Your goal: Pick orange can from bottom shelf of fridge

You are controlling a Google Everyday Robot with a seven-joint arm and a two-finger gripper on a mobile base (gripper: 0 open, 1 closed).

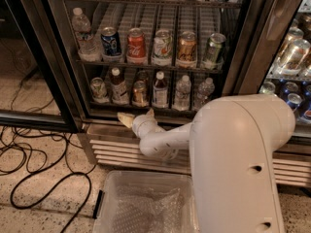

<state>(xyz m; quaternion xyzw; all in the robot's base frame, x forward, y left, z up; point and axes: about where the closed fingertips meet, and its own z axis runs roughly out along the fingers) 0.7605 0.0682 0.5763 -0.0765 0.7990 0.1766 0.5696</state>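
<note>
Orange can: smooth aluminium, upright between two bottles
Bottom shelf: grey wire grid, holding bottles and cans
Gripper: mine, jaws spread, just below that shelf

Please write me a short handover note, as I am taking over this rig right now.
Gripper: open and empty, low in front of the fridge, just below the front rail of the bottom shelf.
Orange can: upright on the bottom shelf, between two bottles, untouched.
Done: the gripper is near the shelf, but there is no grasp yet.
Left: raise the gripper, reach between the bottles, close on the orange can and draw it out.
</note>
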